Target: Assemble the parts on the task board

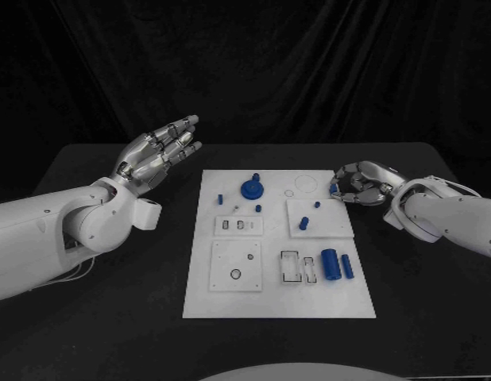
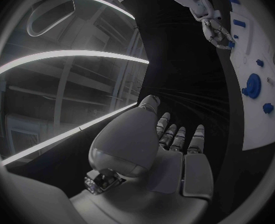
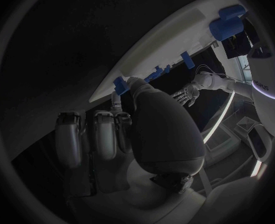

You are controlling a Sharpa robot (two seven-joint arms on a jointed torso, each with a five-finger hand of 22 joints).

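The white board [image 1: 278, 248] sits in the middle of the black desk [image 1: 97, 171], with the blue pieces spread over it: a round gear-like one [image 1: 253, 190] at the far end, a few small pegs [image 1: 303, 222] mid-board, and two blue cylinders [image 1: 338, 264] lying near the right edge.

The left robot hand [image 1: 160, 151] is raised over the desk left of the board, fingers spread wide, nothing in it. The right robot hand [image 1: 362, 182] is curled in at the board's far right edge, and it looks like it's pinching a small blue piece [image 1: 334, 189] between its fingertips. The wrist view seems to back that up.

My worry: that pinch looks like a fingertip-only hold on a tiny part, so it could twist or pop out on the way to its slot. It may also go in crooked and jam.
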